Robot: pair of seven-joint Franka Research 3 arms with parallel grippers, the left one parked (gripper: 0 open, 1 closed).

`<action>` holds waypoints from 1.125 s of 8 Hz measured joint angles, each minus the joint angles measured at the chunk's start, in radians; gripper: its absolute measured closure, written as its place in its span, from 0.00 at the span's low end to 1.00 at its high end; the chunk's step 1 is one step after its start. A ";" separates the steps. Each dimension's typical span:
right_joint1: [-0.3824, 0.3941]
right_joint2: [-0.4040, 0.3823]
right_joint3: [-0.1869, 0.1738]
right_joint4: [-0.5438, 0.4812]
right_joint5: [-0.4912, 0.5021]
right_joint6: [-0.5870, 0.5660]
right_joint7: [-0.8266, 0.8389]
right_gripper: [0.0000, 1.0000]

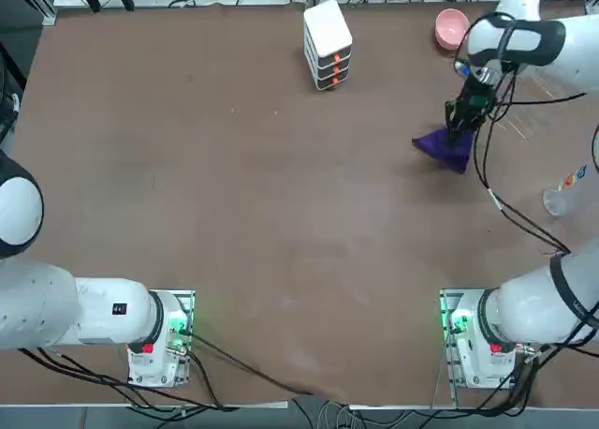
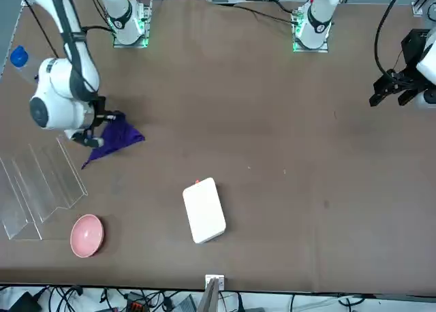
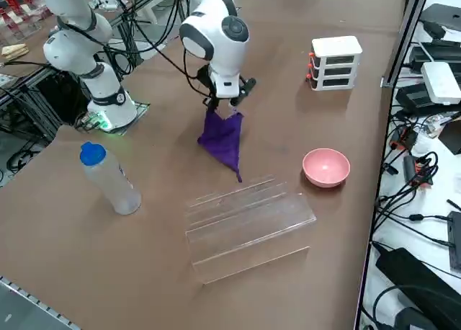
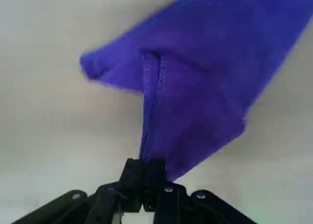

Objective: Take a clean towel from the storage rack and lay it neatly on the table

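towel [image 4: 205,77]: cut off by wrist view's edge | held corner: hidden between fingers [image 4: 155,172]
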State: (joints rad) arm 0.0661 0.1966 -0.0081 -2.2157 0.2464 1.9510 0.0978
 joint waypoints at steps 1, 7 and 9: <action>0.019 -0.035 0.000 -0.051 0.013 -0.019 0.002 0.98; 0.041 -0.147 -0.001 -0.162 0.015 -0.067 0.002 0.71; 0.044 -0.136 -0.001 -0.158 0.015 -0.041 0.002 0.33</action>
State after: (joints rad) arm 0.1104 0.0609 -0.0094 -2.3737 0.2613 1.9096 0.0995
